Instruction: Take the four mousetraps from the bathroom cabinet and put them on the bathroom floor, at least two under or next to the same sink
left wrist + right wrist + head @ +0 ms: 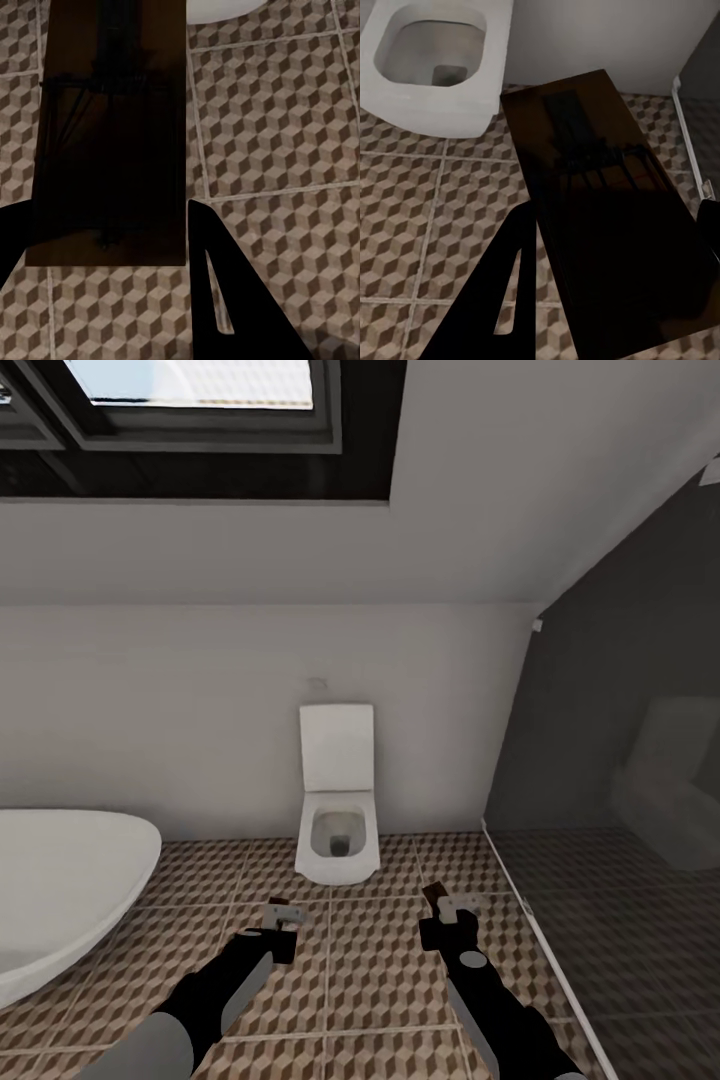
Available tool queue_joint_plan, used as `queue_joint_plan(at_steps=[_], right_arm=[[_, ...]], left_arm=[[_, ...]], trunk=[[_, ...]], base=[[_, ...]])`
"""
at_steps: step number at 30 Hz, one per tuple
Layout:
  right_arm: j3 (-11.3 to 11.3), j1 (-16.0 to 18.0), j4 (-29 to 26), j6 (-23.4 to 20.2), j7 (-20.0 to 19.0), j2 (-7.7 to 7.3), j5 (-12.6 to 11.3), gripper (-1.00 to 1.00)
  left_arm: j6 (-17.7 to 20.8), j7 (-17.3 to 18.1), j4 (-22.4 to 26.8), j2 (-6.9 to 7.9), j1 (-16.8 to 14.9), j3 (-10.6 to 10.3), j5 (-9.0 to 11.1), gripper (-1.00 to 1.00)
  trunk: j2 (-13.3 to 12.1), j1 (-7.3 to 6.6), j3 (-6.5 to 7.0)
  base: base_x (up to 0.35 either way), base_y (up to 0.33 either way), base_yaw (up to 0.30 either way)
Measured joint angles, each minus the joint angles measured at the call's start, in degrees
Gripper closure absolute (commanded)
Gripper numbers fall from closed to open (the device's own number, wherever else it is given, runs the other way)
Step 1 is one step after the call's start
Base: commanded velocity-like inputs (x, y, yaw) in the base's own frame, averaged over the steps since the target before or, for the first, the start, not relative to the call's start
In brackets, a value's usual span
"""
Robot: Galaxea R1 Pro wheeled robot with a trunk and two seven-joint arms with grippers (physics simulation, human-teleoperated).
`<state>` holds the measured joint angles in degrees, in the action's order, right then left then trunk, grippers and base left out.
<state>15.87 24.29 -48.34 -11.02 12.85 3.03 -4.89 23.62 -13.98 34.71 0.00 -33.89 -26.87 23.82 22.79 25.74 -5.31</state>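
Observation:
Both arms reach forward over the bathroom floor (380,970), tiled in a brown-and-beige cube pattern. My left gripper (281,922) is shut on a mousetrap (112,150), a dark brown board with metal wire parts, held flat between the black fingers (225,300) above the tiles. My right gripper (450,912) is shut on a second mousetrap (607,225), whose brown edge (432,897) sticks out ahead of the fingers (499,292). This one hangs over the floor just in front of the toilet. The cabinet and the sink are out of view.
A white square toilet (337,830) stands against the far wall, straight ahead. The white oval bathtub (60,880) bulges in from the left. A dark glass partition (620,810) with a white floor rail closes the right side. A window (190,400) sits high up.

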Motion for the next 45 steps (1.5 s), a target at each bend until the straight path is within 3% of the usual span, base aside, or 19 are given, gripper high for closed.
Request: queue_joint_plan(at_steps=[13, 19, 33, 45], right_arm=[[0.0, 0.0, 0.0, 0.0, 0.0, 0.00, 0.0, 1.00], [0.0, 0.0, 0.0, 0.0, 0.0, 0.00, 0.0, 1.00], [0.0, 0.0, 0.0, 0.0, 0.0, -0.01, 0.0, 1.00], [0.1, 0.0, 0.0, 0.0, -0.1, 0.00, 0.0, 1.00]], left_arm=[[0.0, 0.0, 0.0, -0.13, 0.0, -0.4, 0.0, 1.00], [0.0, -0.1, 0.2, -0.54, 0.0, -3.5, 0.0, 1.00], [0.1, -0.2, 3.1, -0.92, 0.0, -4.5, 0.1, 1.00], [0.1, -0.2, 3.3, -0.93, 0.0, -4.6, 0.1, 1.00]], trunk=[[0.0, 0.00, 0.00], [0.0, 0.00, 0.00], [0.0, 0.00, 0.00], [4.8, 2.65, -2.83]], base=[[0.005, 0.004, 0.000], [0.000, 0.000, 0.000], [0.000, 0.000, 0.000], [0.000, 0.000, 0.000]])
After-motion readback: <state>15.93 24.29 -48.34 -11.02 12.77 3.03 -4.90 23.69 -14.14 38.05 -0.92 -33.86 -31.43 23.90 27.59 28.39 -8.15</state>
